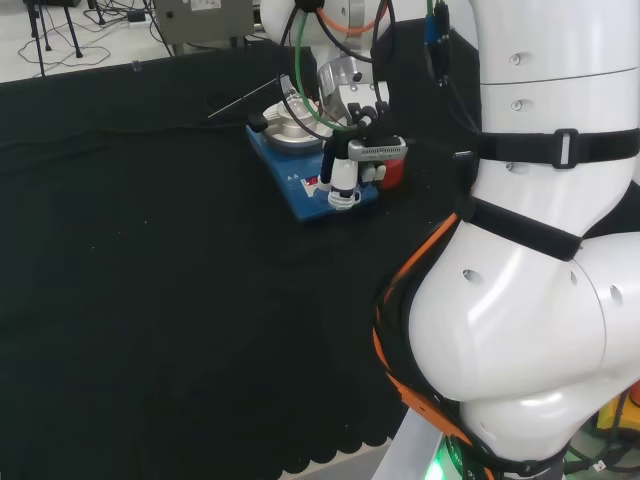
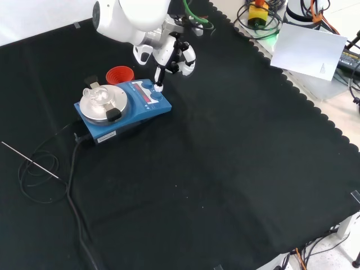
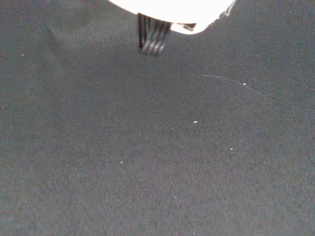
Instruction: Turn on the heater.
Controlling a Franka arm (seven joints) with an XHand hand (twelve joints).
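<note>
In your front view, the nearest part of the black cloth (image 2: 225,185) lies bare. To the left a black cable (image 2: 73,185) runs from the near edge up toward the heater, with a thin metal probe (image 2: 28,160) lying on the cloth beside its loops.

Farther off, toward the upper left of the front view, you find the heater (image 2: 126,107): a blue box with a round silver plate (image 2: 104,104) on top. A small clear glass piece (image 2: 97,93) sits on the plate, and a black knob-like part (image 2: 114,115) stands at the plate's near edge. The heater's control panel (image 2: 147,93) runs along its right end in this view.

Your hand (image 2: 169,59) hangs just above that right end. One finger (image 2: 159,81) points straight down, its tip touching or just over the far corner of the control panel; you cannot tell which. The other fingers are curled back toward the palm and grip nothing.

Just behind the heater stands a red ribbed ring (image 2: 118,73), close beside it.

In the head view the hand (image 1: 350,170) sits over the heater's (image 1: 300,175) near right end, with the red ring (image 1: 392,172) just to its right.

The wrist view looks down on plain black cloth (image 3: 157,157).
</note>
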